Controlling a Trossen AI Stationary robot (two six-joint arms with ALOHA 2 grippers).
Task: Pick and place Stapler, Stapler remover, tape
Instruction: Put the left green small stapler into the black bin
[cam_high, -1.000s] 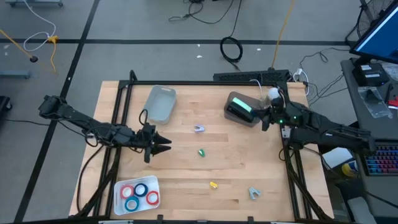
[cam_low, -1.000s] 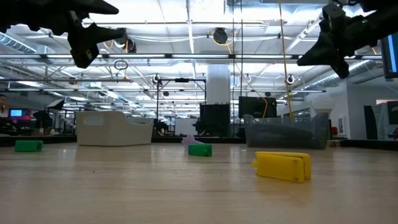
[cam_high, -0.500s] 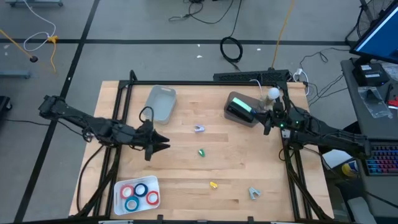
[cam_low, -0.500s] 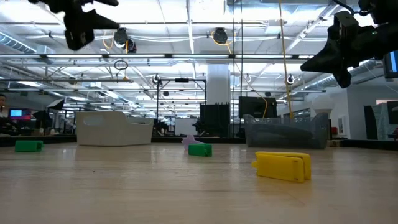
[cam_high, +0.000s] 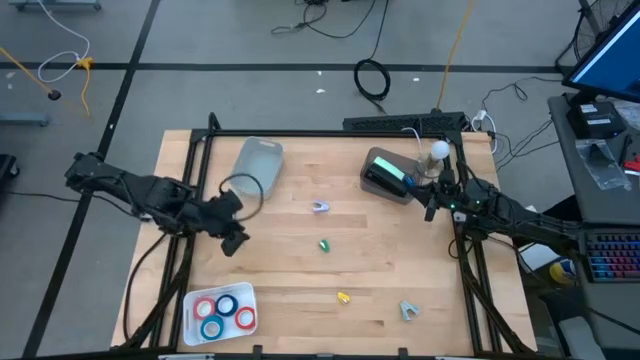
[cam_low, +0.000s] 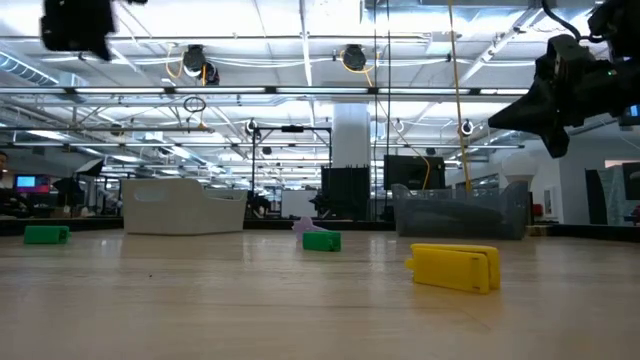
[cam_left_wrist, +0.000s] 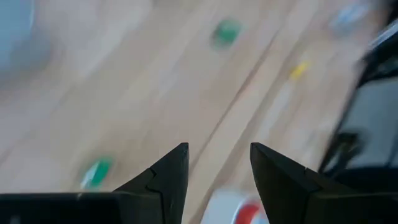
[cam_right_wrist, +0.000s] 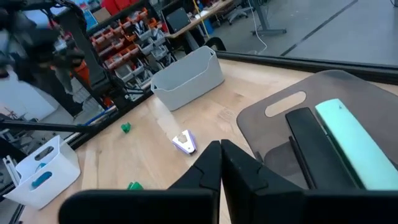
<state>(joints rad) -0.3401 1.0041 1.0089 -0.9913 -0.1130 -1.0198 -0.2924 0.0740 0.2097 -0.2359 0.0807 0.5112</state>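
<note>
1. The left hand (cam_high: 236, 243) is seen pulled back toward the worktop's (cam_high: 380, 280) left edge, fingers apart and empty.
2. The right hand (cam_right_wrist: 219, 163) is kept closed, empty, beside the stapler (cam_high: 386, 176).
3. The tape (cam_high: 224, 311) lies untouched in its white tray (cam_high: 193, 323).

Motion smears most of the left wrist view: two green blobs (cam_left_wrist: 226, 31) and a yellowish streak (cam_left_wrist: 300, 69) lie on the wooden table (cam_left_wrist: 124, 93), their forms unreadable. A white container (cam_left_wrist: 231, 210) with a trace of red is cut off by the picture's bottom edge. From above, the left gripper (cam_high: 234, 243) is a dark mass whose fingers cannot be separated, and the small pieces near the table's centre and front edge are too small to identify. In the low view, the left arm (cam_low: 76, 24) is cropped by the top edge.
</note>
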